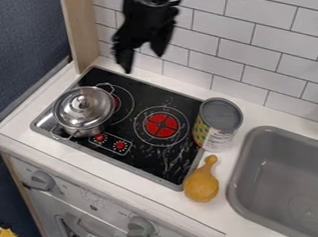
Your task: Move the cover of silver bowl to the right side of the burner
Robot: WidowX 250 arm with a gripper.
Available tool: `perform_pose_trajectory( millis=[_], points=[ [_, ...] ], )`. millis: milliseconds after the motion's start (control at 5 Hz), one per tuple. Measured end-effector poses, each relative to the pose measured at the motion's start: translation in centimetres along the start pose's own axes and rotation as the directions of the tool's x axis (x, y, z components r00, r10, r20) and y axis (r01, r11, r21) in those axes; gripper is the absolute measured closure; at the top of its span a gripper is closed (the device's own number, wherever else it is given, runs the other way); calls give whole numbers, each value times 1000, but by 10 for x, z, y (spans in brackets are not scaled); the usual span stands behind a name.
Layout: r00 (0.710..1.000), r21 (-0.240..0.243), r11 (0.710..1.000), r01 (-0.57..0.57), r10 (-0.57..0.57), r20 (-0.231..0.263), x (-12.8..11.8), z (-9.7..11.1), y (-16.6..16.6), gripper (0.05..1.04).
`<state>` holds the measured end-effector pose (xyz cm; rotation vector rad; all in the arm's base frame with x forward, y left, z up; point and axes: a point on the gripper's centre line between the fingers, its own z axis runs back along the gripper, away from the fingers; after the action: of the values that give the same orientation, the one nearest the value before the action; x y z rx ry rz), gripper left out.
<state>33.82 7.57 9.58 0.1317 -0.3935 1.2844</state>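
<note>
In the camera view, the cooktop [136,159] is set in a white bench [118,174], with a tiled wall [259,45] behind and a sink [235,184] to its right. The silver bowl [87,131] with its cover [84,106] on sits at the cooktop's left side; a can [218,124] and yellow gourd [201,185] line its right edge. Above its back edge hangs the gripper [143,62], jaws spread.
</note>
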Motion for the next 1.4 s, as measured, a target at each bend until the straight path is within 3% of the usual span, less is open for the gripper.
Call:
perform_pose_trajectory(
  millis=[400, 800, 1200, 1400],
  points=[
    [984, 91, 980, -174, 171, 45, 40, -26, 57, 83],
    [975, 149, 964, -220, 222, 5, 49, -69, 79, 83],
    [970, 125, 967, -224, 234, -67, 41, -97, 70, 83],
    [972, 123, 969, -212, 223, -80, 41, -104, 66, 134]
  ],
)
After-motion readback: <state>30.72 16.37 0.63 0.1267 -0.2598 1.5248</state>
